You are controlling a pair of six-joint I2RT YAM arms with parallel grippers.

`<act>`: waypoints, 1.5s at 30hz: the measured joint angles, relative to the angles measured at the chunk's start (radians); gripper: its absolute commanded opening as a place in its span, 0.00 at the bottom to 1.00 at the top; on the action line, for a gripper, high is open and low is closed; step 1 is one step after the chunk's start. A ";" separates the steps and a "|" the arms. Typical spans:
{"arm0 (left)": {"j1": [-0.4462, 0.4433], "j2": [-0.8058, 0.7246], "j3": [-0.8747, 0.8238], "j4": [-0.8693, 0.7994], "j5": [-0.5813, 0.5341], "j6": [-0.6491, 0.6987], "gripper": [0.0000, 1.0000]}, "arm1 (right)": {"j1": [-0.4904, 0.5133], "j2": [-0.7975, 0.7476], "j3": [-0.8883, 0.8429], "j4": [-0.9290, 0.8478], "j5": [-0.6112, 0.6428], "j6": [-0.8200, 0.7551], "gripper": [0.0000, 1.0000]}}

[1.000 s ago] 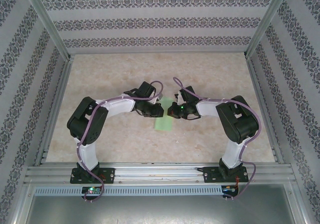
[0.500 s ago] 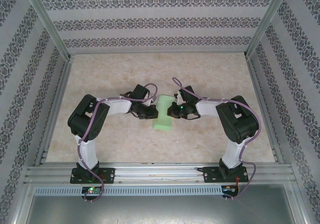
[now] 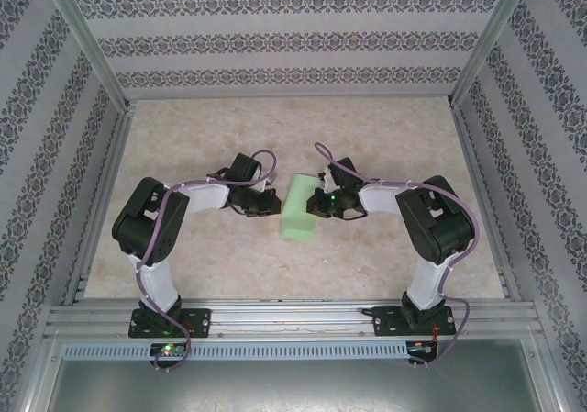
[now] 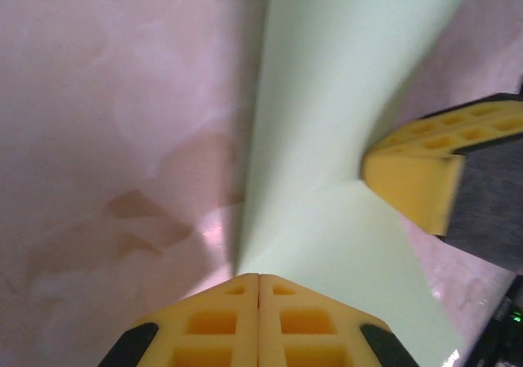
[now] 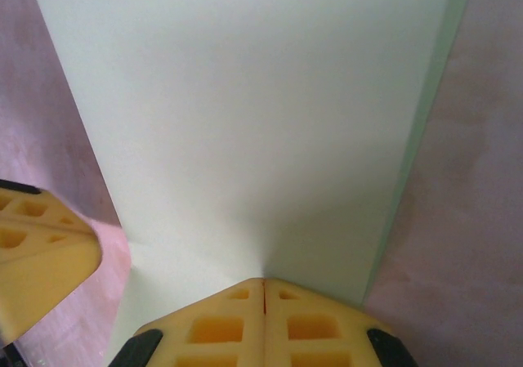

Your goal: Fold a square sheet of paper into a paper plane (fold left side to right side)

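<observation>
The square sheet of paper lies folded into a narrow light-green strip near the middle of the table. Its long axis runs from the arm bases towards the far wall, with the near end leaning slightly to the left arm's side.

Both arms are bent at the elbow and reach inward low over the table, their wrists facing each other across the paper. The left gripper sits at the paper's left edge, fingers clenched together with nothing between them. The right gripper is also clenched, pads meeting, with its tips down on the paper's right part.

A second ago the left gripper was over the paper and hid part of it. It has since drawn back leftward, elbow swinging out, so the whole strip shows. The right arm has kept its place
</observation>
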 measured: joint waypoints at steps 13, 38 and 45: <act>-0.029 0.057 0.029 0.076 0.082 -0.050 0.05 | 0.000 0.001 0.011 -0.024 0.000 -0.041 0.00; -0.037 0.103 0.042 0.049 0.043 -0.046 0.01 | 0.000 0.006 0.055 -0.065 -0.012 -0.065 0.00; -0.038 0.103 0.042 0.049 0.042 -0.051 0.01 | 0.000 -0.005 0.072 -0.002 -0.053 -0.033 0.00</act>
